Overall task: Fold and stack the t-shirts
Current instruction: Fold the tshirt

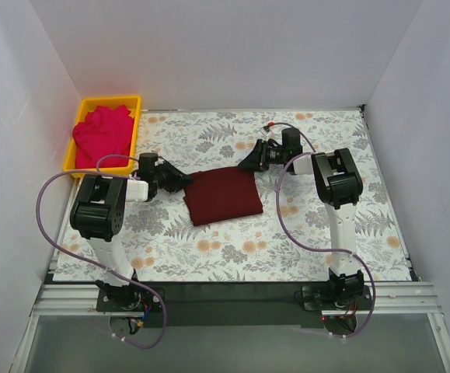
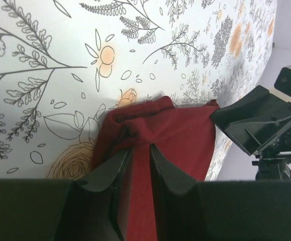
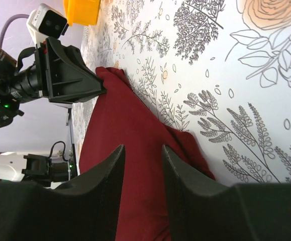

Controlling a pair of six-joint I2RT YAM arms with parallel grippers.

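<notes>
The dark maroon t-shirt (image 1: 223,196) lies folded into a flat rectangle in the middle of the table. My left gripper (image 1: 184,180) is at its left upper corner, jaws a little apart over the bunched edge of the fabric (image 2: 180,135), with the tips (image 2: 140,147) low on the cloth. My right gripper (image 1: 248,162) is at the shirt's upper right corner, jaws open over the fabric (image 3: 120,115), between the tips (image 3: 142,147). The bright pinkish-red t-shirt (image 1: 102,132) lies crumpled in the yellow bin (image 1: 108,101).
The yellow bin stands at the far left corner against the white wall; it also shows in the right wrist view (image 3: 82,10). White walls enclose the floral tablecloth (image 1: 326,217) on three sides. Each arm's purple cable (image 1: 287,221) loops over the table.
</notes>
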